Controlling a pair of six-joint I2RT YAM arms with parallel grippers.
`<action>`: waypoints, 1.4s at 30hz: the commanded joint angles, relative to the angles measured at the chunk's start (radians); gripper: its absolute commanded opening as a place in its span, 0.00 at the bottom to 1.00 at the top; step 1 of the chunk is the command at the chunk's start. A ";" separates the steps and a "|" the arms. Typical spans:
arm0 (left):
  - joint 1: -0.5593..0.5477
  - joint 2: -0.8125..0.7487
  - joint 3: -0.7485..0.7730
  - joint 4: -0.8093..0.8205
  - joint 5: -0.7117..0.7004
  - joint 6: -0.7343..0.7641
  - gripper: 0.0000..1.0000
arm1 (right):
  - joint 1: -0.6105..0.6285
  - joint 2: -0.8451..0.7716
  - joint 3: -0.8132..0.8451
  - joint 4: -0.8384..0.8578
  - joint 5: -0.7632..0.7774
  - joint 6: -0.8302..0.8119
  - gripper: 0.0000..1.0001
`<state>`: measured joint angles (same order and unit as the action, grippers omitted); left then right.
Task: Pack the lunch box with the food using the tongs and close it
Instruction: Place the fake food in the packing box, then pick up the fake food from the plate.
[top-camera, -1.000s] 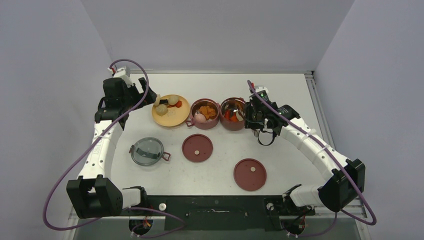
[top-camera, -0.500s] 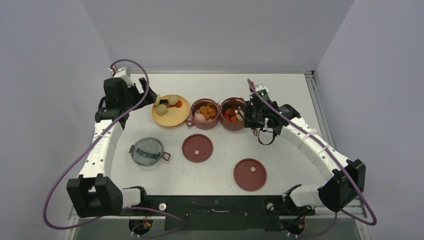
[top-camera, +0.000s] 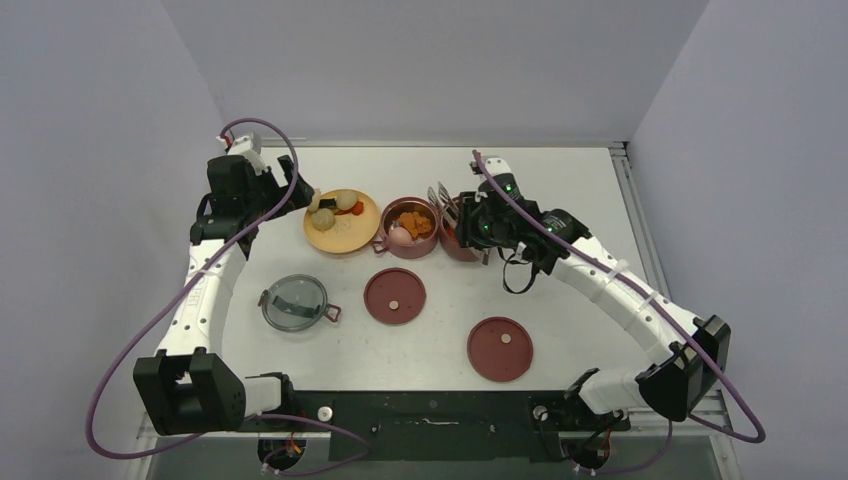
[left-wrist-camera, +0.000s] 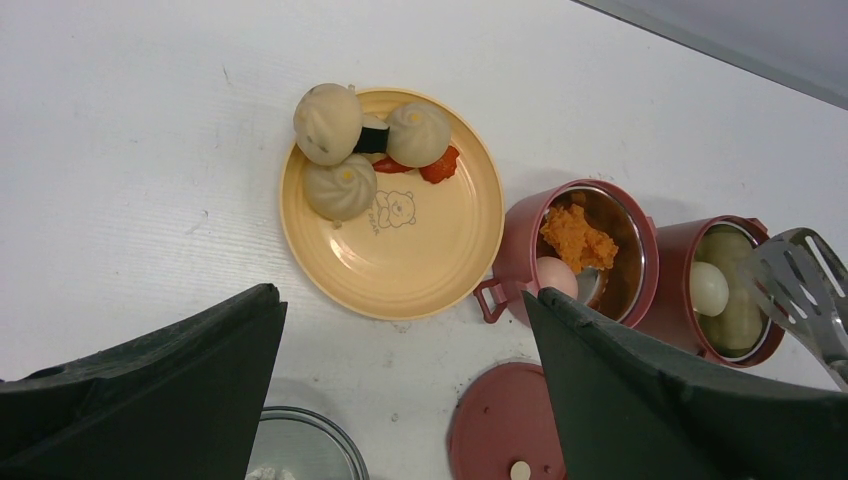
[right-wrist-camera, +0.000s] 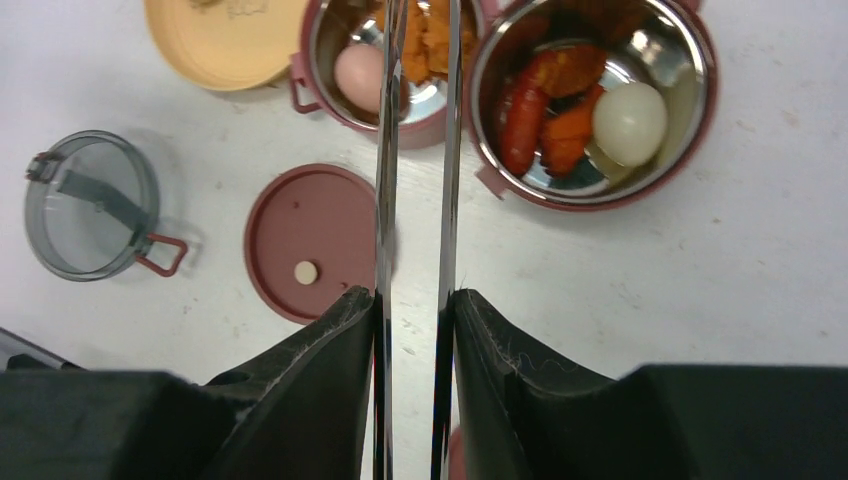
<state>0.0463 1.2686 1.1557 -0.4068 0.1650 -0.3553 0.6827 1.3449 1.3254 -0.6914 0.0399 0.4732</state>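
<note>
Your right gripper (right-wrist-camera: 415, 305) is partly closed on the long, thin silver metal tongs (right-wrist-camera: 385, 150), one finger pressing each arm. The two blades run straight ahead of it with a narrow gap between them. Directly ahead, under the blades, is the round maroon steel-lined container (right-wrist-camera: 345, 115) with orange pieces and a pinkish egg. Ahead and to the right is the second maroon container (right-wrist-camera: 600, 198), with red and orange pieces and a white egg.

The tongs look stiff, springy and slick, so I judge they could twist in the grip. Squeeze gently and evenly.

Your left gripper (left-wrist-camera: 398, 295) is spread wide and holds nothing. Below it, on the shallow yellow-orange plate (left-wrist-camera: 420, 250), lie three pale round dumplings (left-wrist-camera: 330, 122) and a small red piece (left-wrist-camera: 440, 165), not yet packed. The dumplings look soft and light and likely to roll, so take each across its widest middle.
</note>
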 joint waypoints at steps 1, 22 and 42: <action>-0.003 -0.020 0.007 0.050 -0.002 0.004 0.97 | 0.057 0.098 0.046 0.186 -0.045 0.033 0.33; 0.000 -0.029 0.012 0.045 0.005 0.007 0.97 | 0.112 0.575 0.315 0.446 -0.186 0.081 0.41; 0.004 -0.032 0.012 0.048 0.016 0.003 0.97 | 0.091 0.744 0.454 0.446 -0.132 0.066 0.43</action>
<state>0.0467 1.2655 1.1557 -0.4068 0.1658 -0.3553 0.7860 2.0796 1.7088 -0.2935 -0.1143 0.5430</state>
